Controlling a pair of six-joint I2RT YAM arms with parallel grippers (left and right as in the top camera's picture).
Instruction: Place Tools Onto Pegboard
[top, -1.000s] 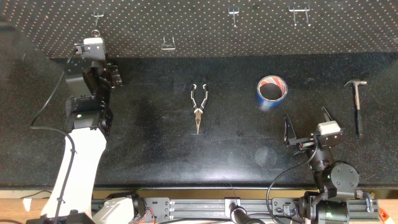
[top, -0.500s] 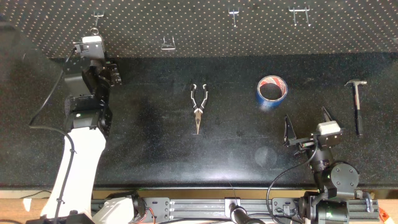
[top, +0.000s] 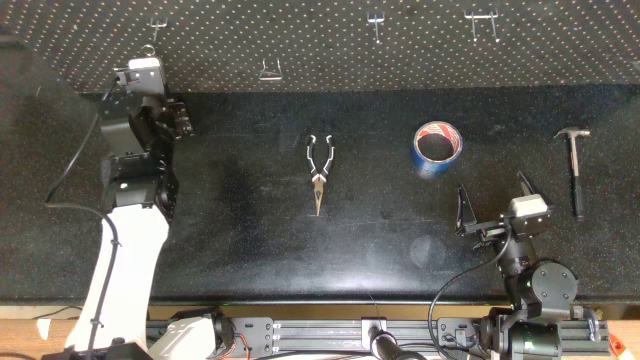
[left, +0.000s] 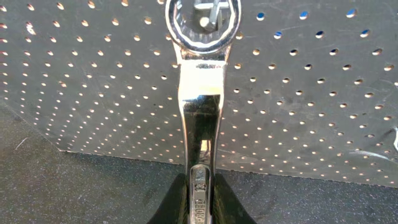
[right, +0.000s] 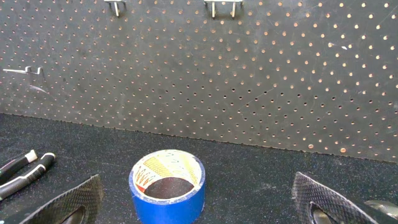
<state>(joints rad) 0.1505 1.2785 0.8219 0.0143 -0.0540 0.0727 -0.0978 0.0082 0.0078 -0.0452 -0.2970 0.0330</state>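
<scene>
My left gripper (top: 150, 75) is raised against the pegboard (top: 320, 40) at the far left, shut on a shiny wrench (left: 200, 93). The wrench's ring end (left: 202, 18) sits over a hook on the board (left: 311, 93). Pliers (top: 319, 166) with white-tipped handles lie at the table's middle. A blue tape roll (top: 438, 146) stands right of them, also seen as the tape roll (right: 168, 186) in the right wrist view. A hammer (top: 574, 170) lies at the far right. My right gripper (top: 495, 205) rests open near the front right, nothing between its fingers (right: 68, 202).
Several empty metal hooks (top: 377, 20) hang along the pegboard's top, with another hook (top: 270, 70) lower down. The black table mat (top: 250, 230) has bare room between the pliers and the left arm. Pliers handles (right: 22, 168) show in the right wrist view.
The left gripper with the wrench has shifted slightly up and left toward the pegboard hook. The right arm has kept still.
</scene>
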